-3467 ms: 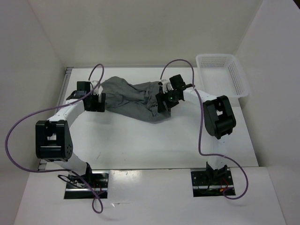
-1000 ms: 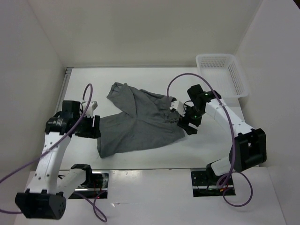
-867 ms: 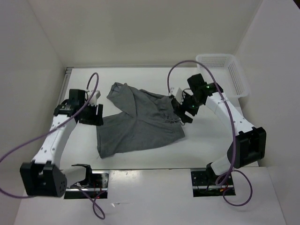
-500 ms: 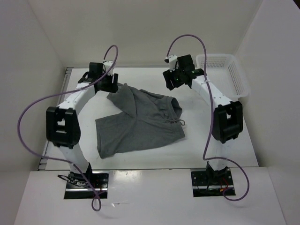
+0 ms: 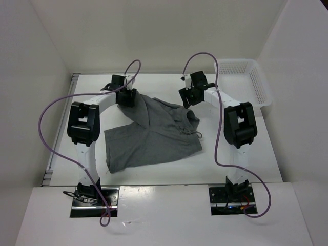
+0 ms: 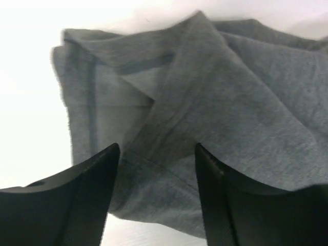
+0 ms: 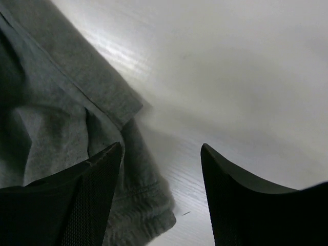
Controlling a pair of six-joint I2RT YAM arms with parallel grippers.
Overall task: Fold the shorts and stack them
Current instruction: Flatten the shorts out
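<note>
Shorts (image 5: 151, 136): middle of the table (image 5: 241, 154), far edge bunched up
Left gripper (image 6: 156, 148): open wide over the far left corner, holds nothing
Right gripper (image 7: 161, 148): open wide at the far right edge, holds nothing
Risk: the right one is half over bare table, so it may pinch too little cloth and drop it

The setting is a robotics laboratory test cell: a white bench (image 5: 241, 154) is enclosed on the left, rear and right by plain white panels (image 5: 154, 36). Two white-and-black articulated units, the left arm (image 5: 82, 123) and the right arm (image 5: 240, 125), are bolted to base mounts (image 5: 95, 197) at the near edge of the bench, with exposed purple cables (image 5: 48, 128) looping from each base to its wrist. The bench carries one pair of grey shorts (image 5: 154, 138) and, at its far right corner, a white mesh basket (image 5: 233, 61), an arrangement typical of a staged manipulation rig.
</note>
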